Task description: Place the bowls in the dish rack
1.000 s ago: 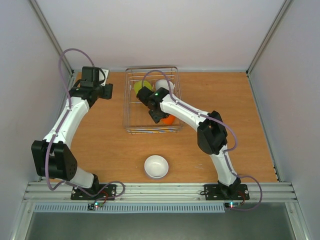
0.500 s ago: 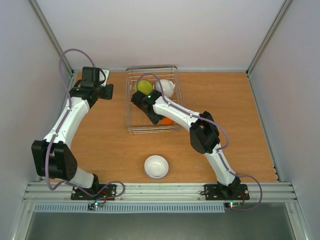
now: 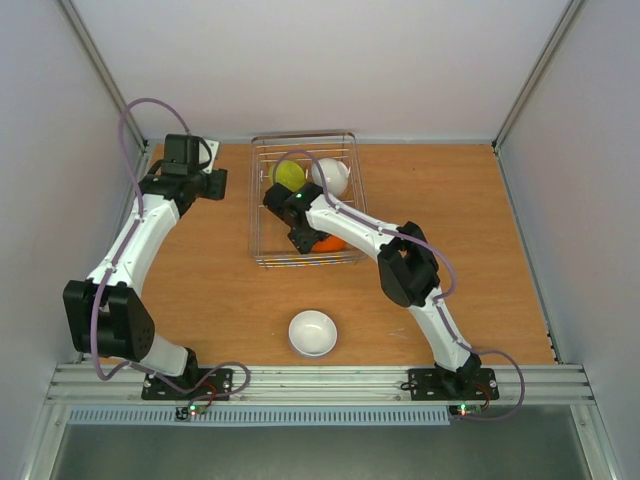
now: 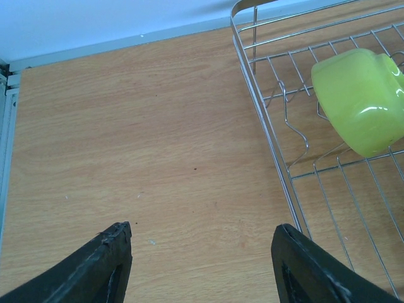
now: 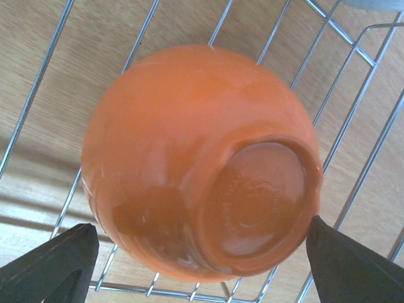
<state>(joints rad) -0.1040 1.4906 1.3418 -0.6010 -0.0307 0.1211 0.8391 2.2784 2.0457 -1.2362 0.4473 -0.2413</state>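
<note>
Right gripper (image 5: 201, 243) has its jaws spread wide either side of the upside-down orange bowl (image 5: 189, 145), which sits in the dish rack (image 3: 262, 220) right under it. Just beyond are the yellow-green bowl (image 4: 360, 101) and a white bowl (image 3: 331, 176). Left gripper (image 4: 202, 252) hangs open and empty, with the rack just to its right.

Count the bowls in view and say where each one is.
4. The yellow-green bowl, far white bowl and orange bowl lie in the dish rack. The near white bowl sits on the table. The right arm may hide another.
</note>
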